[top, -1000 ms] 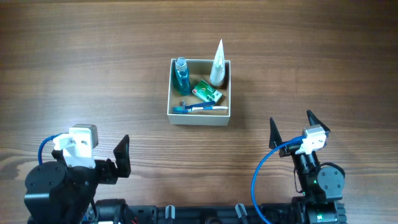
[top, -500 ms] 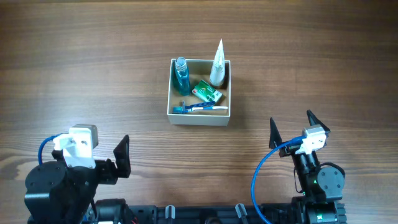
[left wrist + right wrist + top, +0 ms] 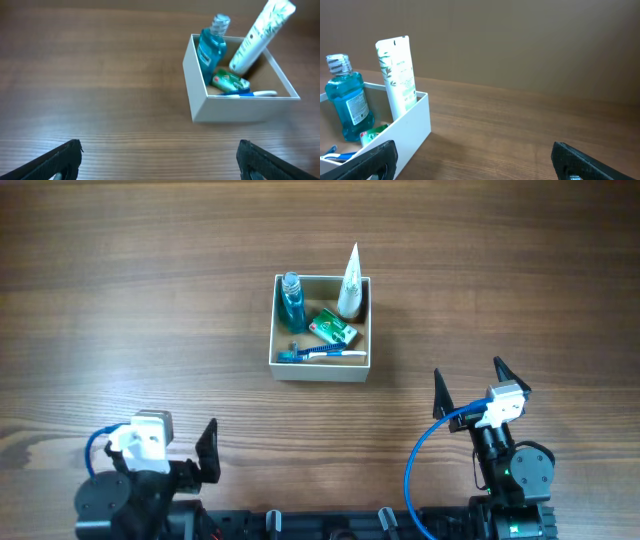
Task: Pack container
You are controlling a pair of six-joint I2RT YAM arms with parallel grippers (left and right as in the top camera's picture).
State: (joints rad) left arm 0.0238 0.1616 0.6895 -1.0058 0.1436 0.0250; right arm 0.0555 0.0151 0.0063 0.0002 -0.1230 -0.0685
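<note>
Wooden table (image 3: 150,300); the container (image 3: 320,371) stands ahead-right of the left gripper (image 3: 159,150) and ahead-left of the right gripper (image 3: 468,372), well apart from both; inside are a blue bottle (image 3: 291,298), white tube (image 3: 350,280), green packet (image 3: 333,328) and toothbrush (image 3: 320,354); both jaws are spread wide, holding nothing.

1. overhead: even, soft light, med-bright. table (image 3: 150,280) shows no glare, wood grain sharp corner to corner, no visible edge distortion.
2. container (image 3: 320,370) casts only a faint, short shadow along its lower edge.
3. left wrist view: dimmer, warm cast, a bit soft overall. left fingertips (image 3: 62,159) in the bottom corners are dark and fairly sharp.
4. right wrist view: upper half is flat dim brown. bottle (image 3: 347,105) and tube (image 3: 397,75) at left fairly sharp. right fingertips (image 3: 365,161) in the bottom corners are fairly sharp, ridges showing.
</note>
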